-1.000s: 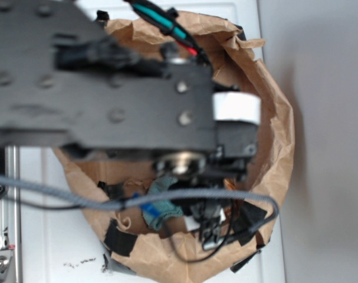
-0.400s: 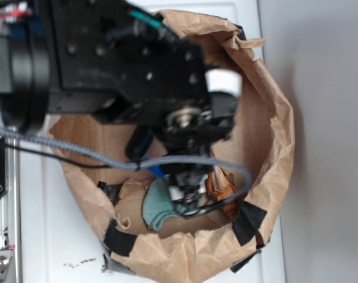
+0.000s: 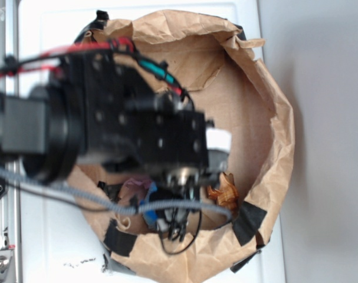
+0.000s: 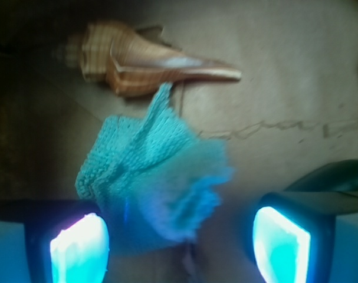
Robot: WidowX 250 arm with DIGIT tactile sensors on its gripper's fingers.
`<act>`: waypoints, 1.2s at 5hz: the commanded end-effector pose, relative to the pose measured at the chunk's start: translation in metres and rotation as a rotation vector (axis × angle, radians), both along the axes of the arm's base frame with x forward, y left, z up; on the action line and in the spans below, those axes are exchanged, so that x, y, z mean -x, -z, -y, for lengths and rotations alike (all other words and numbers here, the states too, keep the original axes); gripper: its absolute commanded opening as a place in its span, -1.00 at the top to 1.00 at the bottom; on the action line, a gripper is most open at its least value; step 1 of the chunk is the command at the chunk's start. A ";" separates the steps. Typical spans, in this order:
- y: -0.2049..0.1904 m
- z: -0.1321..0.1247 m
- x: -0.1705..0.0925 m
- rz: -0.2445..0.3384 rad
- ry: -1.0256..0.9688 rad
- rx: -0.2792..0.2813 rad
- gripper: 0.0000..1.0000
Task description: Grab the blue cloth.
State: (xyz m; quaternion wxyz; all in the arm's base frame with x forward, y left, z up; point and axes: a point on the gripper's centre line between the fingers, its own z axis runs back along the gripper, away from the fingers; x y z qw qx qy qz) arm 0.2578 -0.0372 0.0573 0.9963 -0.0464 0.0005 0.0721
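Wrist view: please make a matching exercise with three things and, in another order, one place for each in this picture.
Things:
1. blue cloth
2. brown seashell
3. dark green toy

Places:
A. at the right edge, behind the right finger
B. at the top, lying with its point to the right
C. in the middle, between the two lit fingers of the open gripper

Pairs: 1-C, 2-B, 3-A

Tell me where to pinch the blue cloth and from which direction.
Take the blue cloth at its bunched middle, straight on along the wrist view: it lies between the tool's open fingers. Avoid its thin top corner, close beside the seashell.
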 end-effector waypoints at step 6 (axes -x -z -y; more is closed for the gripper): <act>-0.114 -0.050 -0.027 0.247 -0.304 0.129 1.00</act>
